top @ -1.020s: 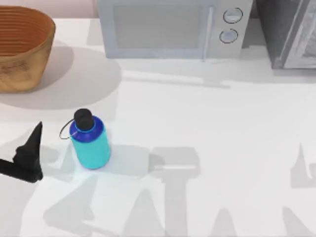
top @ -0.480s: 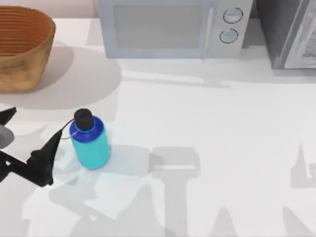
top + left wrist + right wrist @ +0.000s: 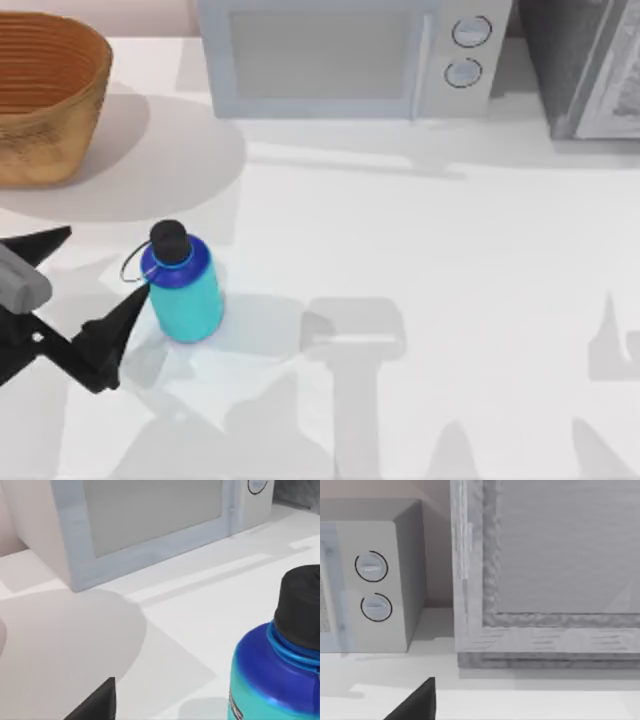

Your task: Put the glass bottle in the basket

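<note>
The glass bottle (image 3: 183, 287) stands upright on the white table left of centre, with a turquoise body, dark blue shoulder, black cap and a thin loop ring. My left gripper (image 3: 108, 262) is open just to its left, one fingertip almost at the bottle's side and the other farther left. The loop ring lies between them. Up close in the left wrist view, the bottle (image 3: 280, 675) shows with nothing touching it. The wicker basket (image 3: 45, 120) sits at the far left corner. A dark part of my right gripper (image 3: 415, 705) shows in the right wrist view, parked facing the back of the table.
A grey microwave (image 3: 345, 55) stands along the back edge, with a grey cabinet (image 3: 585, 65) to its right. Bare white tabletop (image 3: 420, 260) stretches to the right of the bottle and between the bottle and the basket.
My left gripper has come in from the left edge toward the bottle, and its second finger is now in sight. The bottle has not moved.
</note>
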`<action>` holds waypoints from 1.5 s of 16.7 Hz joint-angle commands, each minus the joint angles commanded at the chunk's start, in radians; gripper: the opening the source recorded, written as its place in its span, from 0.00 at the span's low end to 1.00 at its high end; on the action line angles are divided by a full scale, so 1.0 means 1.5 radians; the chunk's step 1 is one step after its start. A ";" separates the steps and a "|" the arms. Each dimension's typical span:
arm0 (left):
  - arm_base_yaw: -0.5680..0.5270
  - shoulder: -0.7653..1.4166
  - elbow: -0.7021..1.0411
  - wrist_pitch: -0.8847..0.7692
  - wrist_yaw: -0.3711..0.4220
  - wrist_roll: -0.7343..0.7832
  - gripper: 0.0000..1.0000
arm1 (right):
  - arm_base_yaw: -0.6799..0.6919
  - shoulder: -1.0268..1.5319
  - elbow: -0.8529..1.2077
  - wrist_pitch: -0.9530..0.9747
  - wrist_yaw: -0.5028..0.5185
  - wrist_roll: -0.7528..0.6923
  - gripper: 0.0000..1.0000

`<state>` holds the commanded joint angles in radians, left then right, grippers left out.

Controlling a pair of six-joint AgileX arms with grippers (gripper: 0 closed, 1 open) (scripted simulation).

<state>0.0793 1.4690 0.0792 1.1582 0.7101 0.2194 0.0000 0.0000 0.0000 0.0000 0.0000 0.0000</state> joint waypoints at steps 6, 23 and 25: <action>0.009 0.187 0.005 0.138 0.087 0.027 1.00 | 0.000 0.000 0.000 0.000 0.000 0.000 1.00; -0.103 0.355 0.096 0.228 0.015 -0.015 1.00 | 0.000 0.000 0.000 0.000 0.000 0.000 1.00; -0.141 0.383 0.126 0.236 -0.021 -0.029 1.00 | 0.000 0.000 0.000 0.000 0.000 0.000 1.00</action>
<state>-0.1320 2.0432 0.2675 1.5115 0.6782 0.1760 0.0000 0.0000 0.0000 0.0000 0.0000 0.0000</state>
